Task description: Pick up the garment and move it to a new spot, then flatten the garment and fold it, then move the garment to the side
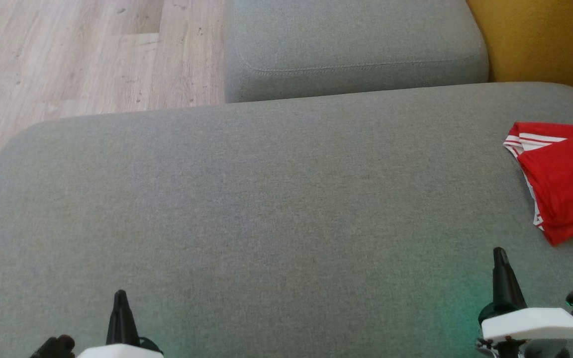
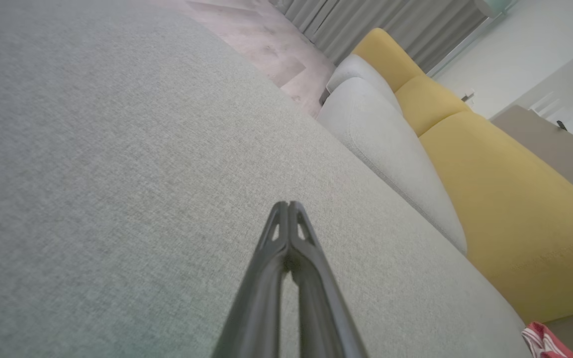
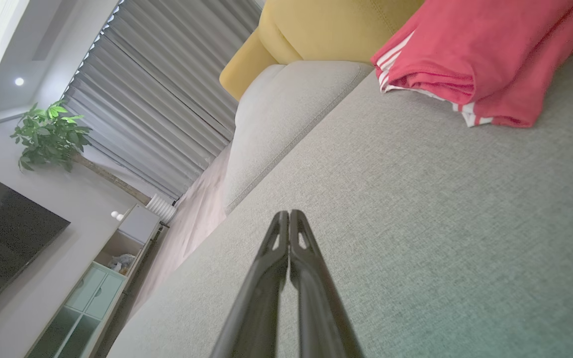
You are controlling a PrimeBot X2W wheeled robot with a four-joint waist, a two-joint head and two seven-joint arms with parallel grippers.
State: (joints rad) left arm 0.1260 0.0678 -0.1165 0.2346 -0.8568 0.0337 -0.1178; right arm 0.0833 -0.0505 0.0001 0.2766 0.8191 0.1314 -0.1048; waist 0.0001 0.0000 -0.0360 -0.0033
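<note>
Grey sofa seat (image 1: 266, 209) across the scene. Red white-striped garment (image 1: 570, 179) lying folded at far right. Clenched and empty, apart from it: left end effector (image 1: 120, 297), right end effector (image 1: 499, 254). Likely hazard: brushing past while clenched, undoing folds or shoving cloth off the right.

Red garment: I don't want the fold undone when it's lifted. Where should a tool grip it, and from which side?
Probably the thick stacked edge of the red garment that faces the right tool, pinching all layers together. Come in low across the bare grey cushion on that side; the yellow backrest crowds the far side. The tool is shut and must open first.
</note>
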